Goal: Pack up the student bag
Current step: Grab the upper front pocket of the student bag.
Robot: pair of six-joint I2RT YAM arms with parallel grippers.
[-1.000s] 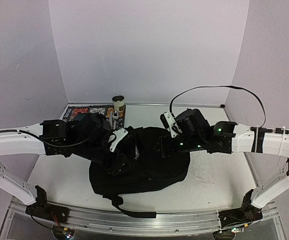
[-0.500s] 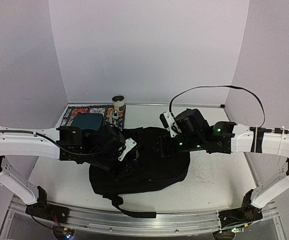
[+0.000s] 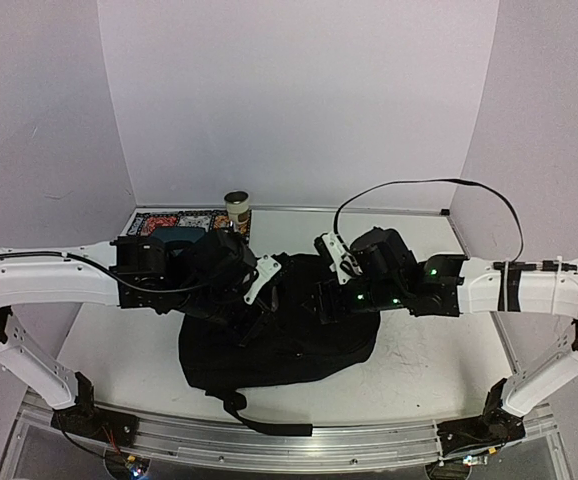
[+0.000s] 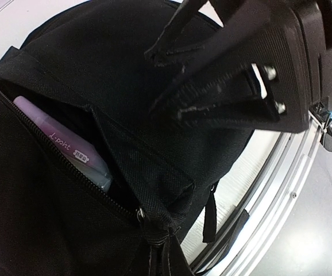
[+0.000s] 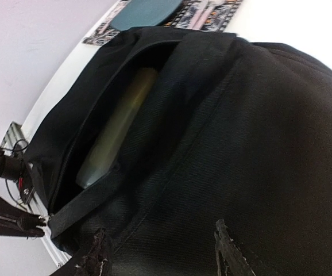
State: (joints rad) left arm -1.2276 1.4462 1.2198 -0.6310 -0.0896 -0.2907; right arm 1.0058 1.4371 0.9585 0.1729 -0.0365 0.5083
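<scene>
A white bench (image 3: 439,345) stands between pale, bare walls (image 3: 299,100). A patterned mat (image 3: 174,220) and a tin (image 3: 236,210) sit at its far edge, upper left of centre. The student bag (image 3: 289,345) slumps mid-frame with a zip open. The left gripper (image 4: 163,86) grips the bag's fabric by the zip's end, fingers together. The right gripper (image 5: 160,253) has its fingers apart, partly cut off by the bottom edge. Inside the bag, a lilac case (image 4: 68,146) and a pale tube (image 5: 117,129) are half hidden (what the tube is, I cannot tell). A teal plate (image 5: 146,11) is cropped at the top.
</scene>
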